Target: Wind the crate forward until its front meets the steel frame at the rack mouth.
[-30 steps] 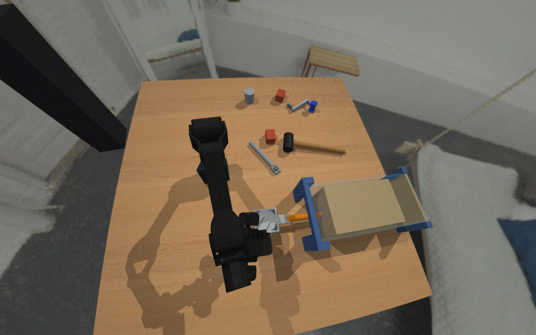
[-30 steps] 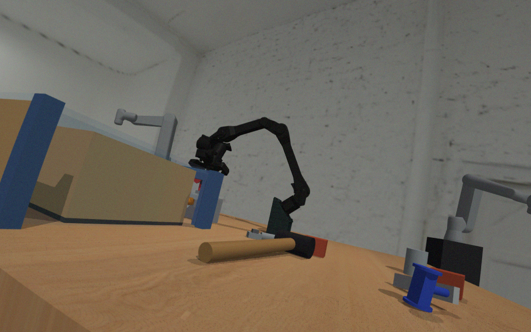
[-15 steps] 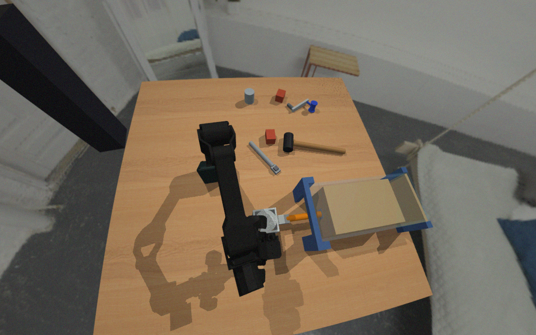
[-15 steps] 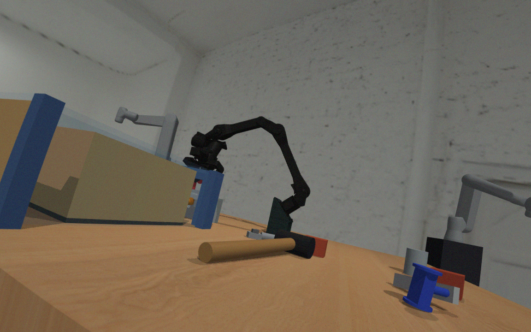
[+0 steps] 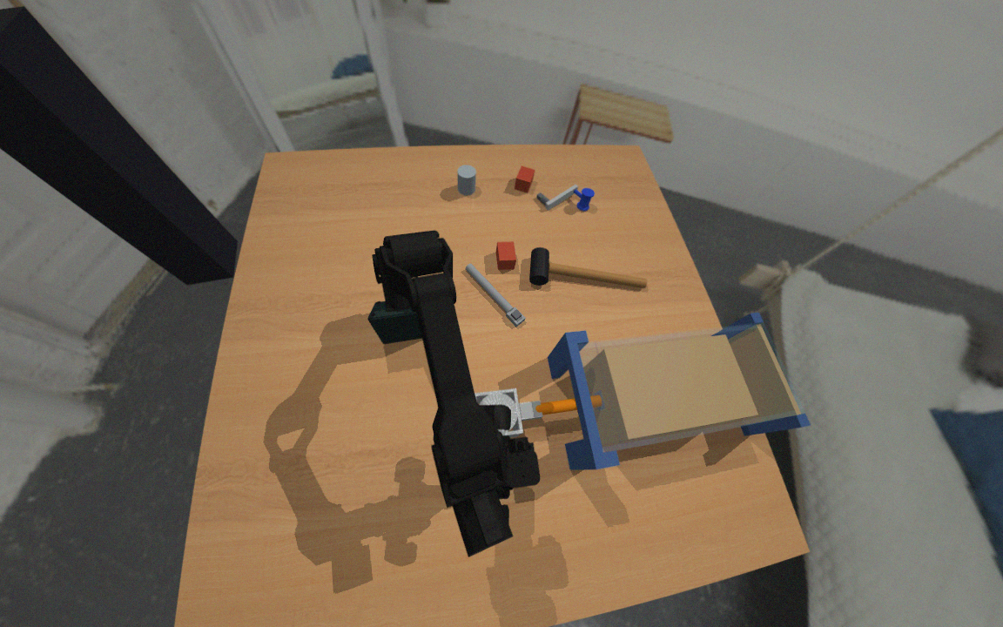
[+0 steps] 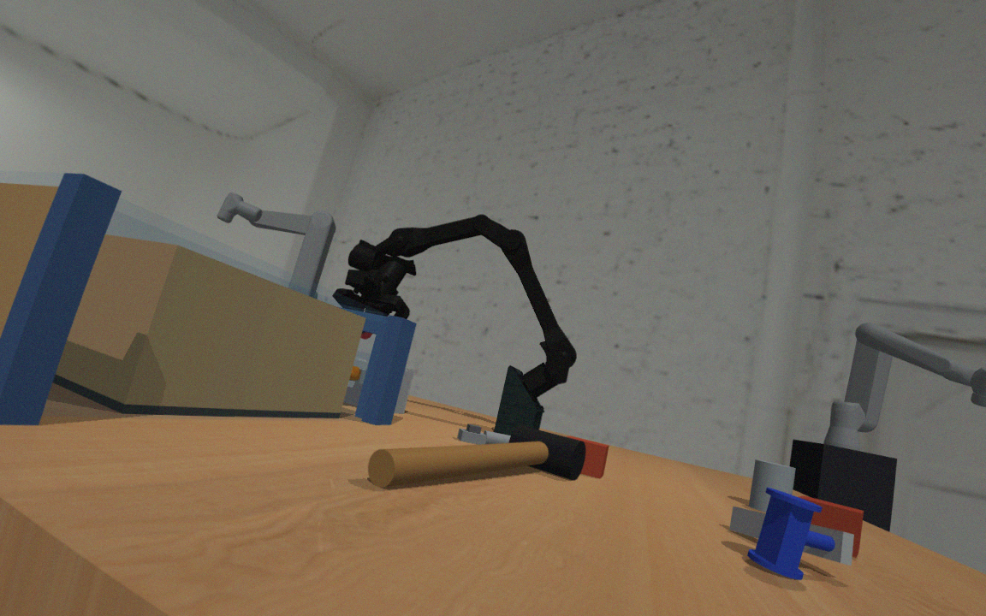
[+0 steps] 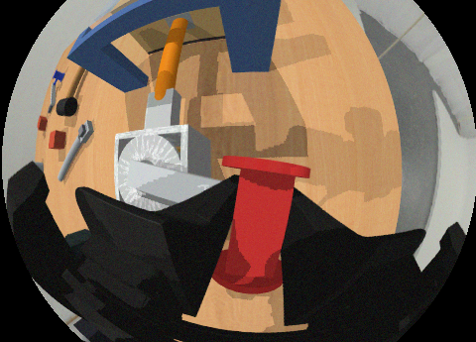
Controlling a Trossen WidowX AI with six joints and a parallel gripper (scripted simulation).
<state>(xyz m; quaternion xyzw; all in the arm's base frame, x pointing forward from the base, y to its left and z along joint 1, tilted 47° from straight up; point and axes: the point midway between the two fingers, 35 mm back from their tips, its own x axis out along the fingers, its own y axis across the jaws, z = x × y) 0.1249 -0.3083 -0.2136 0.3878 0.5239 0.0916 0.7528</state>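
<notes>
My gripper [image 7: 260, 185] is shut on the red knob [image 7: 260, 203] of the winch handle. The handle's grey arm [image 7: 169, 178] runs from the knob to over the middle of the winch's round top; the key end is hidden. The winch [image 7: 198, 154] [image 5: 519, 425] is a square grey housing. An orange strap [image 7: 171, 59] [image 5: 560, 406] runs from it under the blue steel frame [image 7: 250, 35] [image 5: 584, 389] to the crate. The tan crate [image 5: 676, 381] [image 6: 252, 344] sits flat inside the clear-panelled cubby, its front a little behind the frame.
A mallet [image 5: 595, 275] [image 6: 458, 462], a grey wrench [image 5: 494, 293] [image 7: 74, 156] and a red block [image 5: 506, 255] lie beyond the winch. A crank with a blue knob [image 5: 584, 199] [image 6: 784, 532], another red block [image 5: 524, 178] and a grey cylinder [image 5: 466, 180] are at the far edge.
</notes>
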